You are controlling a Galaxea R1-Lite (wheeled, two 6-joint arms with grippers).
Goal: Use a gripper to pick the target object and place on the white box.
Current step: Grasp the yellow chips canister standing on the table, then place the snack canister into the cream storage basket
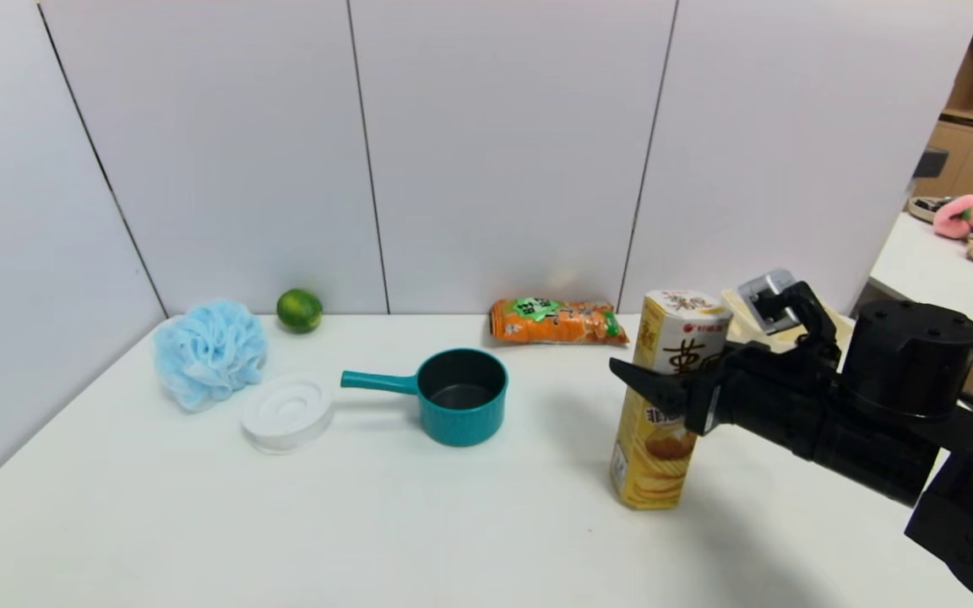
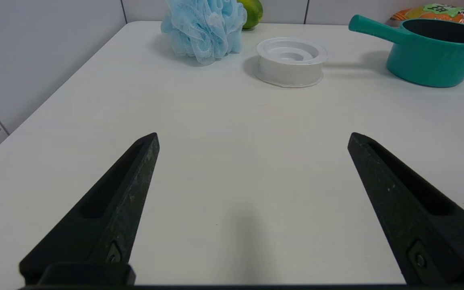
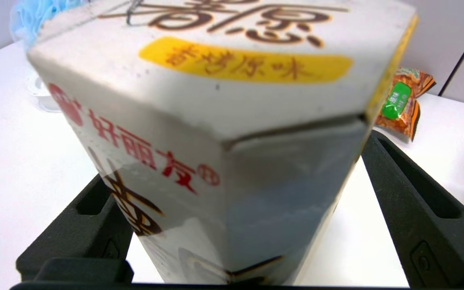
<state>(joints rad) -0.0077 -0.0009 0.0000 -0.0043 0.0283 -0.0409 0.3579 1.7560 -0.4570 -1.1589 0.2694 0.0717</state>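
Note:
The tall yellow-and-white hexagonal snack carton (image 1: 660, 456) stands upright on the white table, right of centre. My right gripper (image 1: 651, 380) reaches in from the right at the carton's upper half. It is open, with one black finger on each side of the carton. In the right wrist view the carton (image 3: 216, 100) fills the space between the fingers (image 3: 409, 193). The cream-white box (image 1: 741, 311) shows only in part, behind the carton and the right arm. My left gripper (image 2: 252, 139) is open and empty, low over bare table at the front left; the head view does not show it.
A teal saucepan (image 1: 461, 397) with its handle pointing left sits mid-table. A round white lidded container (image 1: 286, 412), a blue mesh pouf (image 1: 209, 350) and a lime (image 1: 299, 310) lie at the left. A flat orange snack bag (image 1: 556, 321) lies by the back wall. Another table with toys (image 1: 934, 262) stands far right.

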